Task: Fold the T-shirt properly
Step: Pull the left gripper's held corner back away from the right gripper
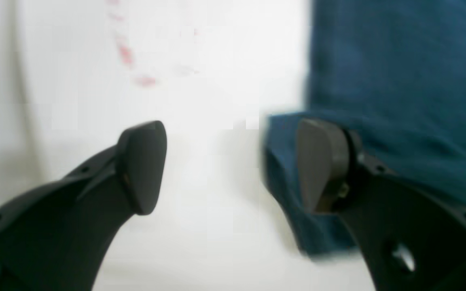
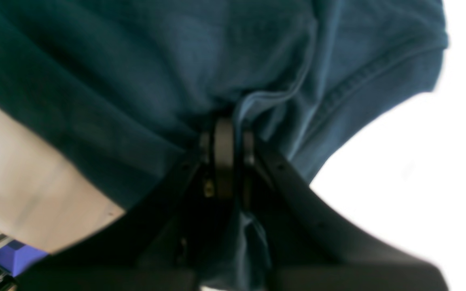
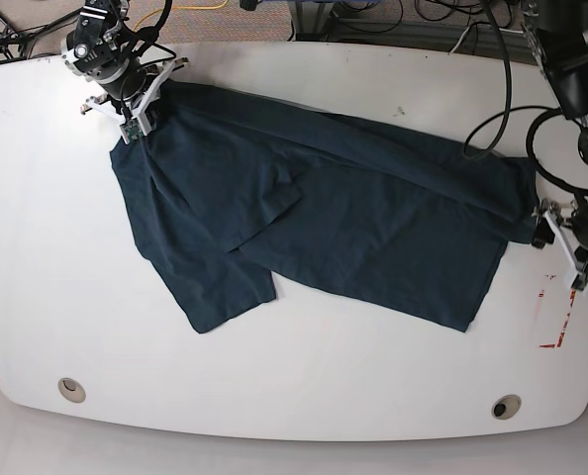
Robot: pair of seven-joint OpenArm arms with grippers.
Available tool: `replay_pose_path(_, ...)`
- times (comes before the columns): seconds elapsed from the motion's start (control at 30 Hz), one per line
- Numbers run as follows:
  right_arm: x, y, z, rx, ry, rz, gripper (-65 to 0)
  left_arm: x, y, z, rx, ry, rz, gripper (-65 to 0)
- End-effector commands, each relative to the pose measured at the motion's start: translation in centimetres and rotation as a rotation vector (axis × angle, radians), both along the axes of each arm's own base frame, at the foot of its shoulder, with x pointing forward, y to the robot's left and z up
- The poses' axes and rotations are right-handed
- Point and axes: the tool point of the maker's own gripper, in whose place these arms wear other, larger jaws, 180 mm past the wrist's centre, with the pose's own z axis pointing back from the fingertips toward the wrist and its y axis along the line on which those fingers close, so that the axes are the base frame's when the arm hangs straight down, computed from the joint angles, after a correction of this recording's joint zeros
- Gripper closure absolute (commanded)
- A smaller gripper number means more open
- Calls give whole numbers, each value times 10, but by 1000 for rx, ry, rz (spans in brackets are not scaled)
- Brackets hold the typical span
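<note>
Right gripper (image 2: 225,157) is pinching T-shirt (image 3: 314,218) at its far corner, left gripper (image 1: 233,165) fingers spread beside hem; keep cloth taut w/ even pull.

The base camera is looking down from high above the whole worktop (image 3: 304,396). Both wrist cameras are peering closely past their claws, sharing the T-shirt (image 3: 324,218) with it.

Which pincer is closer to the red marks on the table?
Left. The left pincer hangs open at the T-shirt's edge, beside the red marks. The right pincer grips cloth at the far end.
</note>
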Motion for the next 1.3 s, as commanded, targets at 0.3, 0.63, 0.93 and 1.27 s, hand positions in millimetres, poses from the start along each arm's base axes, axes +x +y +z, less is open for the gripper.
replay_pose_path(0.3, 12, 1, 10, 8, -50, 4, 0, -53, -15, -32, -7, 81, -12, -465)
replay_pose_path(0.63, 18, 1, 13, 10, -64, 4, 0, -70, -33, -60, -31, 112, -9, -465)
replay_pose_path(0.93, 18, 1, 12, 10, -65, 3, 0, -78, -34, -87, -54, 161, 17, -464)
replay_pose_path(1.27, 17, -1, 11, 8, -60, 4, 0, -76, -32, -102, -95, 184, 39, -237)
